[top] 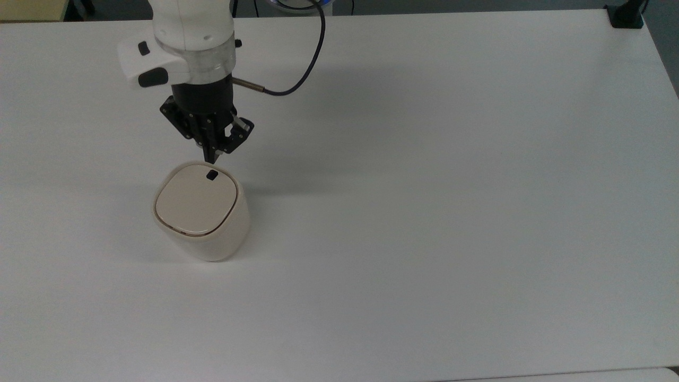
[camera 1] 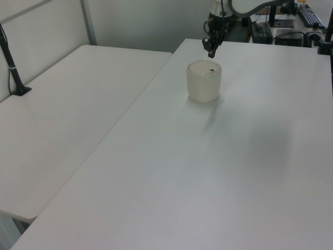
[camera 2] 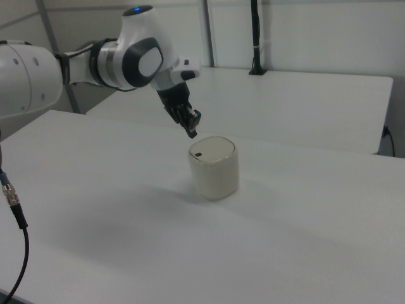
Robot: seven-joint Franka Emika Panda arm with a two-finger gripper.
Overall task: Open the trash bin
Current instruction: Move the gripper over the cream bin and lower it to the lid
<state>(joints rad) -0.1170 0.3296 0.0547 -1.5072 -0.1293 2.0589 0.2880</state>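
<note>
One lidded trash bin (top: 202, 217) just under the closed pincer (top: 211, 159).

Inventory: one trash bin (top: 202, 217), lid (top: 194, 206) down, one black latch button (top: 211, 175); two white benches (camera 1: 250, 156) (camera 1: 62, 120); one pincer (top: 212, 158), mine.

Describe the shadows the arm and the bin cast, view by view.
Top view: a soft grey shadow lies on the table right of the gripper and trash bin. Left view: a faint smear below the bin. Right view: a diffuse patch left of the bin.
</note>
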